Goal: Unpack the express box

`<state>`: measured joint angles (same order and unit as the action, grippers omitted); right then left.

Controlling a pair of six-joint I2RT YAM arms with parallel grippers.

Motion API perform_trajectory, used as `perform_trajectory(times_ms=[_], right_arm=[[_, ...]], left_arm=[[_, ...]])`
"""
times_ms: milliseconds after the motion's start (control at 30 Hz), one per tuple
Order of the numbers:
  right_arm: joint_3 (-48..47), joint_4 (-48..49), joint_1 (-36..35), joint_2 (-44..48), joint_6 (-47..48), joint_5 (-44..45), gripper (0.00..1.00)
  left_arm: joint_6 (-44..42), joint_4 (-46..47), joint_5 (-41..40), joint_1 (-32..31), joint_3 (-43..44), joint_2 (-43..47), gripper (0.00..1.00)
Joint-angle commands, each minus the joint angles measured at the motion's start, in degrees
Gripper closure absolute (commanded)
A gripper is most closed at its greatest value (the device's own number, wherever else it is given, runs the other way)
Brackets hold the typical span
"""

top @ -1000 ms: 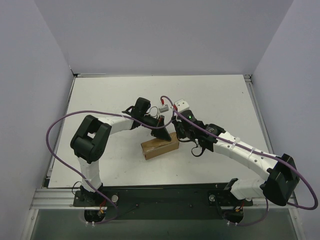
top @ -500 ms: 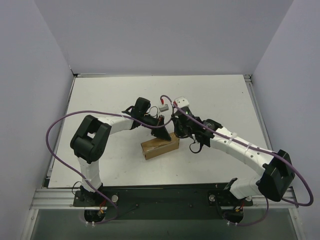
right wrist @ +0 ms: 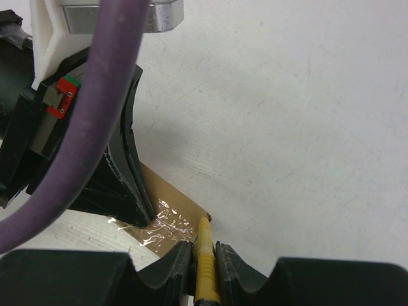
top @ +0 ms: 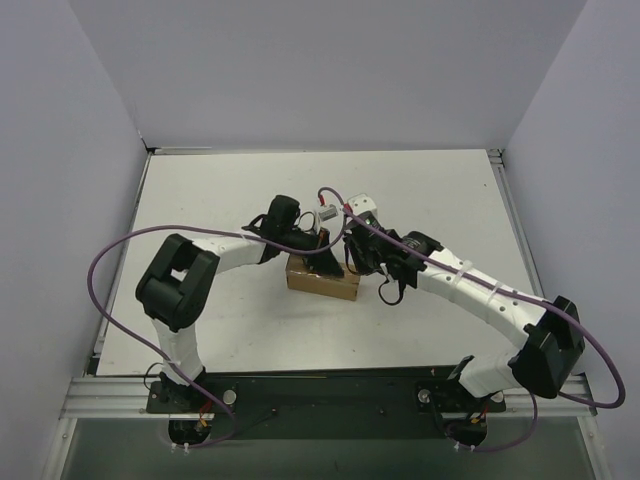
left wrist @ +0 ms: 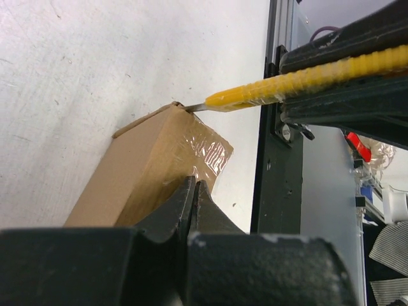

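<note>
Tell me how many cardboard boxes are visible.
1. The express box lies under the left gripper, with the utility knife tip at its taped end. None seems hidden.

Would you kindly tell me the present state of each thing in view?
box: closed, lying flat, one end taped.
tape: clear, crinkled, stuck over the box end.
knife: blade out, tip at the box's top edge.
left pincer: shut, tips down on the taped box top.
right pincer: shut on the knife.

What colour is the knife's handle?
Yellow knife handle, clearest in the left wrist view.
</note>
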<state>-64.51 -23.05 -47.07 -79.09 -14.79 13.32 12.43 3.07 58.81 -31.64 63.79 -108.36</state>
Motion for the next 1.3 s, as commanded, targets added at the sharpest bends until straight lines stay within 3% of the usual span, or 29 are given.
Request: perform_trajectory(times_ms=[0, 333, 667, 800, 1000, 1267], right_arm=[[-2.4, -6.8, -1.3, -0.7, 0.1, -0.5, 1.0], [-6.1, 4.3, -1.2, -7.7, 4.6, 1.2, 1.0], [-10.3, 7.2, -1.2, -13.3, 8.5, -3.3, 1.0], [-9.3, 9.0, -1.0, -13.3, 9.2, -3.7, 1.0], [-7.6, 10.2, -1.1, -12.8, 8.6, -3.1, 1.0], [-6.5, 6.6, 0.0, -9.9, 12.6, -6.5, 1.0]], left_arm=[[-0.1, -0.3, -20.7, -0.8, -5.5, -4.5, 1.0], [2.4, 2.0, -17.1, 0.4, -10.1, 2.5, 1.0], [4.3, 8.1, -8.4, 4.0, -17.4, 9.0, 1.0], [10.7, 21.9, 1.7, 4.0, -19.3, 7.3, 1.0], [20.7, 35.9, 3.6, 3.2, -19.3, 0.9, 1.0], [8.3, 16.9, -4.9, 3.6, -14.8, -0.5, 1.0]])
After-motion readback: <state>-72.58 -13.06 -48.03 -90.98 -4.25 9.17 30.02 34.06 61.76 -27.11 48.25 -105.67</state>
